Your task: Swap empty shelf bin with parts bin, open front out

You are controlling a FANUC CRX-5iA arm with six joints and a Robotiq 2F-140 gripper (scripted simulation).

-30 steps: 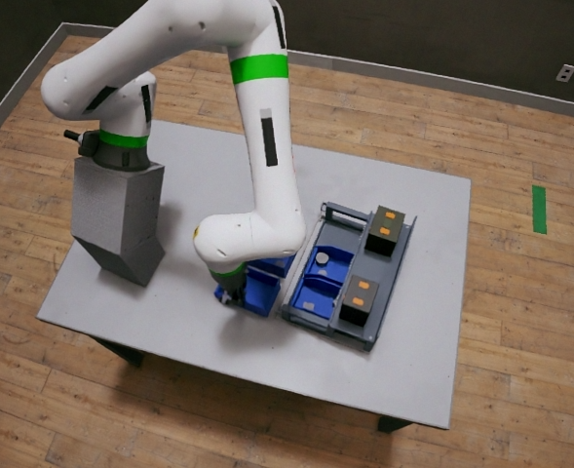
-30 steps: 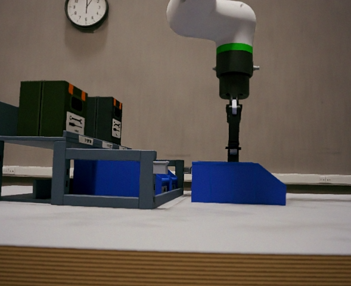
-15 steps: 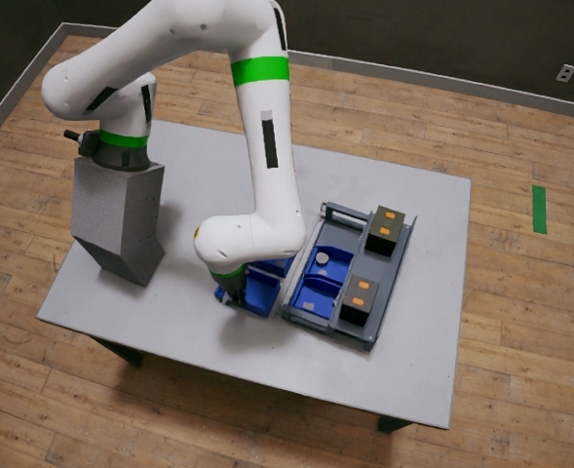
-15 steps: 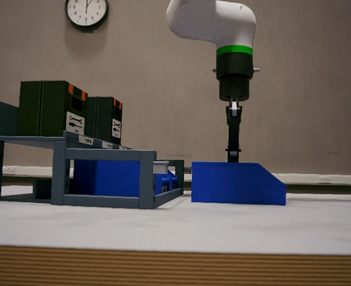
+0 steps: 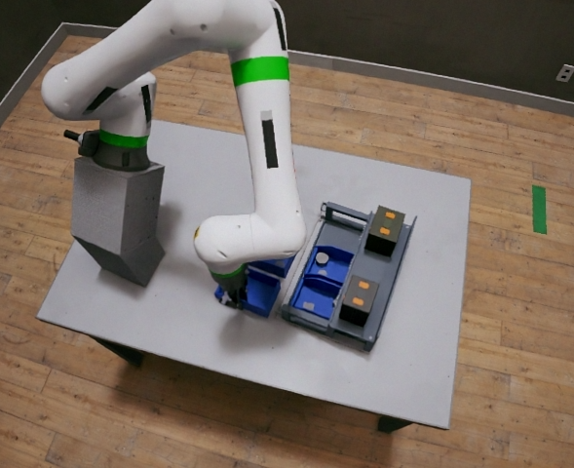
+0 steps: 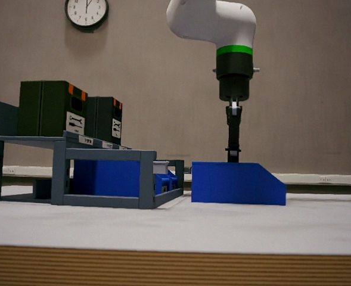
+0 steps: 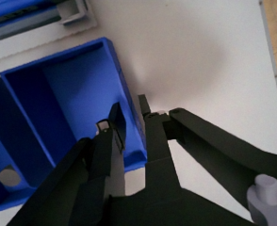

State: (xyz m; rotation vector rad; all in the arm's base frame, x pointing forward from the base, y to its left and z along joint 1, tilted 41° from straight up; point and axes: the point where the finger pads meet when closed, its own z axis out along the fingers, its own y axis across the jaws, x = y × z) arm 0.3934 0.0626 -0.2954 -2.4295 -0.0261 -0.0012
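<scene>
Gripper (image 5: 237,304) (image 6: 233,159) (image 7: 132,108) slightly spread astride the empty bin's (image 5: 264,292) (image 6: 238,185) (image 7: 77,89) wall, pinching nothing. Lifting crookedly could snag a fingertip, tipping it.

Workshop-like room with tool-marked cases (image 5: 385,230) (image 6: 52,109)

The shelf's upper board (image 5: 385,282) (image 6: 30,140) roofs the rear of its bins, while their front parts lie open from above.
</scene>
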